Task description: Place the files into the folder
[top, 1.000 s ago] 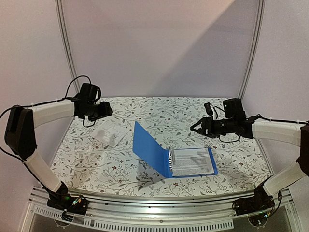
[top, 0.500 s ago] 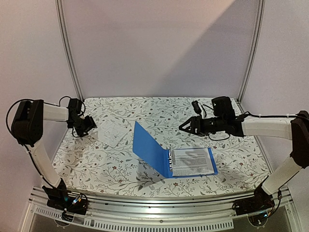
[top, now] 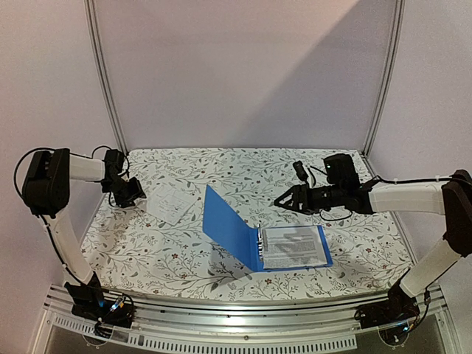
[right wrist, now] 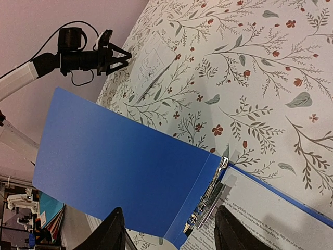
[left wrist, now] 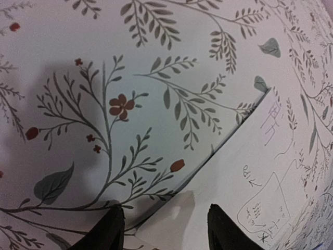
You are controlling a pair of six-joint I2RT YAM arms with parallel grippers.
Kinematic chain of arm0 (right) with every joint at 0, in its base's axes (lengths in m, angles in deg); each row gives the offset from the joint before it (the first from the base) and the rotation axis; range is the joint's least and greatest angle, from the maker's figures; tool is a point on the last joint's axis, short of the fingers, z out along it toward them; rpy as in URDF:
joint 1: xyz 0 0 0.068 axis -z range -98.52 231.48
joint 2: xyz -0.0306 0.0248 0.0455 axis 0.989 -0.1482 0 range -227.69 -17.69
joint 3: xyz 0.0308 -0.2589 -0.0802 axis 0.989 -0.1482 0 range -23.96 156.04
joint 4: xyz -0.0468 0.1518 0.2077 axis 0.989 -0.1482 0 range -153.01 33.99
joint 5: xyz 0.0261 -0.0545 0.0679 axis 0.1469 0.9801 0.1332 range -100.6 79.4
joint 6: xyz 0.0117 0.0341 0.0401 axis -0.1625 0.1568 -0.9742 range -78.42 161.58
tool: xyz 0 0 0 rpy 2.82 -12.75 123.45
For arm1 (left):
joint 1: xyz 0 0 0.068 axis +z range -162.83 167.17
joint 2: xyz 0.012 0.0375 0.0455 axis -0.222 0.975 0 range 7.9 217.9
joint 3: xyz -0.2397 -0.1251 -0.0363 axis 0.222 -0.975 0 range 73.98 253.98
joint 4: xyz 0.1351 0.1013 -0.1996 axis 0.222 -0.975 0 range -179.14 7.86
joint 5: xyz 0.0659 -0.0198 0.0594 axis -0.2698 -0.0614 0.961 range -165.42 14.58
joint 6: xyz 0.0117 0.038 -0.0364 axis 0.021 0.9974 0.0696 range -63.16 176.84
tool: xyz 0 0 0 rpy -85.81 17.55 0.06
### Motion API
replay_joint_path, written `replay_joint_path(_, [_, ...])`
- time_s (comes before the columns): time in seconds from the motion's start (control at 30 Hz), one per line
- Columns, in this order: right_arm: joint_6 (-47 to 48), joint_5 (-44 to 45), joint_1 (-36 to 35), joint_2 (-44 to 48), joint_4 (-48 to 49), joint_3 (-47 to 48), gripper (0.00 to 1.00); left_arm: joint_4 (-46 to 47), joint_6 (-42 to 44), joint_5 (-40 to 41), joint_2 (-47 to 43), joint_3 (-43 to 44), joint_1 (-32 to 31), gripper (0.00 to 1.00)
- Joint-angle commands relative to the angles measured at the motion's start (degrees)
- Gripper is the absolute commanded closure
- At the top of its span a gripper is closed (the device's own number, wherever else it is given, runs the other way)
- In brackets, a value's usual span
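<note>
The blue folder (top: 234,230) lies open mid-table with its left cover raised; a printed file (top: 295,247) rests on its right half beside the metal rings (right wrist: 208,200). A second file (top: 171,200) lies loose on the table to the left. My left gripper (top: 137,190) is open and low at that sheet's left corner; in the left wrist view (left wrist: 164,229) its fingers straddle the edge of the file (left wrist: 244,177). My right gripper (top: 284,200) is open and empty, hovering just behind the folder; in the right wrist view (right wrist: 169,229) it looks down on the raised cover (right wrist: 114,161).
The table (top: 184,258) has a floral cloth. Metal frame posts (top: 107,81) stand at the back corners, and a rail (top: 236,313) runs along the near edge.
The left gripper has dropped and swung left, down to the loose file's corner. The right gripper has moved left and lower, toward the folder's spine.
</note>
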Motion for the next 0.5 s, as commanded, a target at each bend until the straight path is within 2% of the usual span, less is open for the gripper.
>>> replay_joint_path(0.0, [1.02,-1.09,-0.2,1.15,0.92,-1.04,0.43,-2.08,1.29,0.32,-0.68,-1.76,0.54,0.45])
replay_joint_path(0.07, [0.91,-1.09,-0.16,1.25,1.15,-1.49,0.43,-1.99,1.16,-0.43,-0.05,-2.03,0.6,0.45])
replay_joint_path(0.2, [0.7,-0.92,-0.22,1.6,1.1,-2.07,0.43,-0.65,0.42,-5.33,1.59,-2.68,0.59,0.61])
replay_joint_path(0.37, [0.63,-0.77,-0.2,1.79,0.93,-2.02,0.43,-0.83,-0.66,-6.67,1.48,-3.76,0.59,0.67])
replay_joint_path(0.47, [0.72,-0.87,-0.16,1.56,0.79,-1.69,0.43,-0.32,-1.04,-8.22,1.1,-4.51,0.59,0.77])
